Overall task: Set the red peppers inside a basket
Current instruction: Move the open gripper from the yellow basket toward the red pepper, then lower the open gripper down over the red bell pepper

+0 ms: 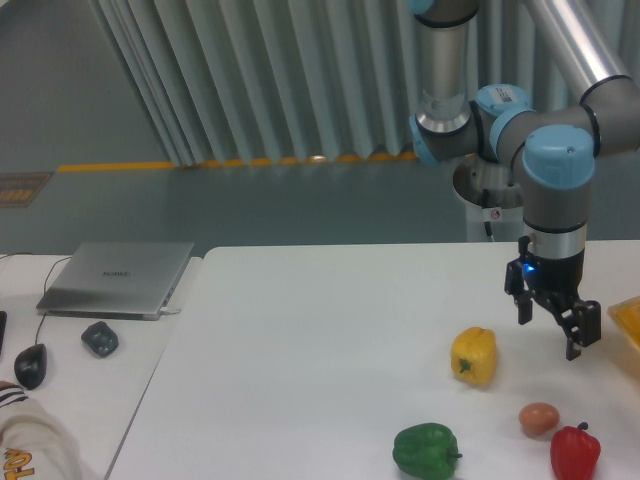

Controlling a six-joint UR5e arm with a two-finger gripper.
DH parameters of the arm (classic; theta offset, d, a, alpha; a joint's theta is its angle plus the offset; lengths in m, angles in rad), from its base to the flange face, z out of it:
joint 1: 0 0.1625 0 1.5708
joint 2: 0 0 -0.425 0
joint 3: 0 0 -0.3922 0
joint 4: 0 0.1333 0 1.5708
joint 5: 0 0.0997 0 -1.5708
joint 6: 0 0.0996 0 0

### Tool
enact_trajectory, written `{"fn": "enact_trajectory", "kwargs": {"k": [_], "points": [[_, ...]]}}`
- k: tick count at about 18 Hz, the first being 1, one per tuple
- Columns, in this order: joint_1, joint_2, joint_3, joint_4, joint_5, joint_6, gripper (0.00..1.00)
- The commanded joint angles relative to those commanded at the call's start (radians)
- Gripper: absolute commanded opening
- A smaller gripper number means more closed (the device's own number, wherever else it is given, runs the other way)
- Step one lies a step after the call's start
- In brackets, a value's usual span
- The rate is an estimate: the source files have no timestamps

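**Jaws spread above the worktop, red pepper waiting at the front edge**

Grey ribbed curtain and a floor with a yellow stripe fill the background; in front of them lies a white worktop (330, 340). The gripper (546, 328) hangs over the right part of the worktop with its jaws parted and nothing between them, its two dark fingers pointing down, well above the surface.

The red pepper (574, 452) sits near the front right corner, upright with its short dark stem on top, just beside a small brown egg (539, 418) to its left. It lies in front of the gripper, towards the camera, and apart from it. A yellow pepper (474, 355) stands left of the gripper, and a green pepper (426, 451) lies further left along the front edge. Only a slanted orange-yellow edge of the basket (626, 322) shows at the right border, close to the gripper.

The red pepper looks light, firm and hollow, with a glossy skin that is likely to slip under a weak pinch. Its lobed body probably gives the best hold: fingers on opposite sides around the widest part, coming down over the stem. The stem itself seems too short to take. The egg sits close enough that one finger may nudge it on the way down.
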Motion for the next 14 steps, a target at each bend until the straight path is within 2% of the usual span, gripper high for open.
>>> {"fn": "enact_trajectory", "kwargs": {"k": [2,4,6,8,12,14], "points": [[-0.003,-0.006,0.017,0.008,-0.002,-0.066,1.0],[-0.005,-0.026,0.025,0.047,0.002,-0.095,1.0],[-0.003,-0.041,0.04,0.078,0.002,-0.187,1.0],[-0.001,-0.066,0.063,0.081,0.005,-0.297,1.0],[-0.001,-0.109,0.09,0.109,0.012,-0.362,1.0],[-0.001,-0.138,0.095,0.156,0.027,-0.44,1.0]]}}
